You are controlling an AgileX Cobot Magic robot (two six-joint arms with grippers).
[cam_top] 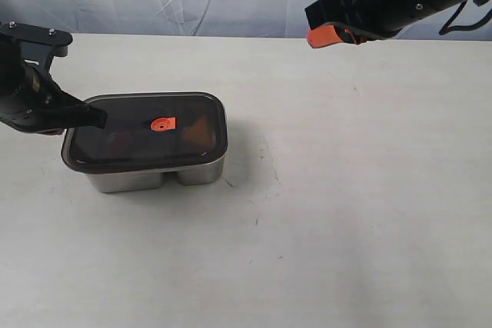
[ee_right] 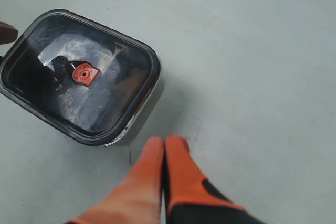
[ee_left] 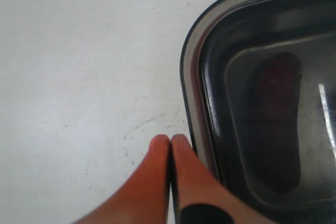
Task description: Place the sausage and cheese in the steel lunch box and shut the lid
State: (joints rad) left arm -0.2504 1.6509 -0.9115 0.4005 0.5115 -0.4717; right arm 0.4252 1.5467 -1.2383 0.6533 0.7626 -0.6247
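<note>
The shiny rectangular stainless steel lunch box (cam_top: 146, 179) stands on the pale counter (cam_top: 354, 205), left of the middle in the exterior view, with the flat dark translucent lid (cam_top: 127, 132) lying on top of it, its small orange-red valve (cam_top: 162, 124) at the centre. Through the lid the small dark red curved sausage (ee_left: 275, 129) shows dimly in one compartment and the yellow-orange wedge of cheese (cam_top: 198, 136) in the other. The left tool (ee_left: 170, 144) is pinched shut on nothing, its tips just beside a corner of the lid; whether they touch it cannot be told. The right tool (ee_right: 165, 145) is likewise shut and empty, raised well apart from the box. Whether the lid is pressed fully home is unclear. The box is likely stiff, smooth-walled and light enough to slide under a sideways push; the lid seems rigid, so any further pressing is best made straight down at the rim or corners, not on the valve
</note>
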